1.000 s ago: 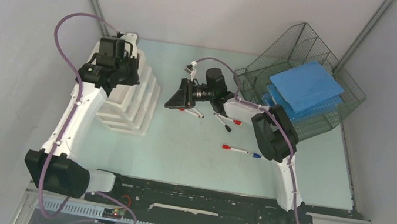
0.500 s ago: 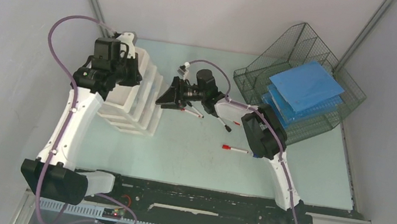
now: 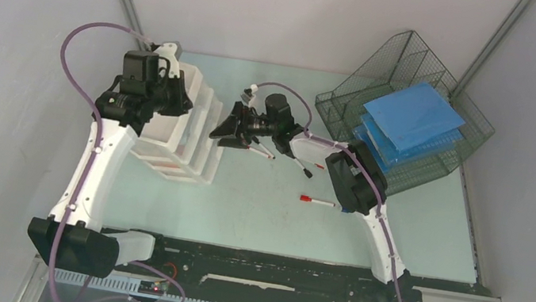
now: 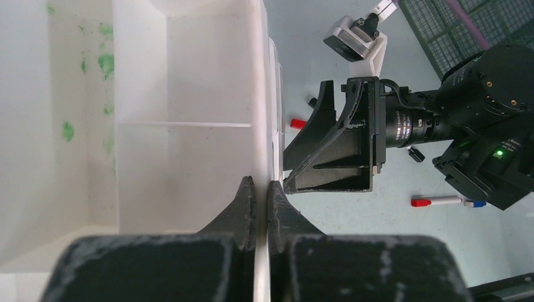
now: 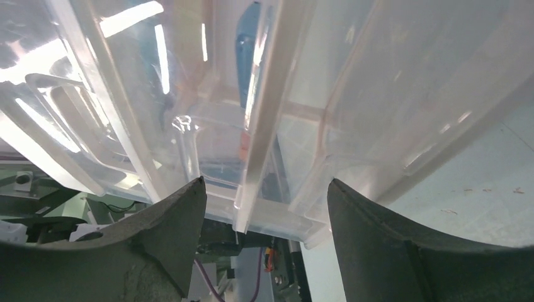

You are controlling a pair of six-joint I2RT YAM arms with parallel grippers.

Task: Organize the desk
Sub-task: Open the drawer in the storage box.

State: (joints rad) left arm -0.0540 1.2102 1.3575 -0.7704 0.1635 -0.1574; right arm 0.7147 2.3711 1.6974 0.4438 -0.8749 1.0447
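Observation:
The desk (image 3: 254,221) is pale mint green with a black rail along its near edge. A white plastic drawer unit (image 3: 190,143) stands tilted at the left. My left gripper (image 3: 174,101) is shut on the unit's thin top wall (image 4: 261,126), one finger on each side. My right gripper (image 3: 221,130) is open just right of the unit, and the unit's translucent edge (image 5: 271,126) lies between its spread fingers without touching. A red-capped marker (image 3: 317,202) lies mid-desk, and it also shows in the left wrist view (image 4: 441,201).
A dark wire-mesh tray (image 3: 390,65) with blue folders (image 3: 413,115) stands at the back right. Two more markers (image 3: 263,151) lie under the right wrist. Grey walls surround the desk.
The right gripper has moved left up to the drawer unit. The left arm has shifted and the unit has swung slightly right and turned.

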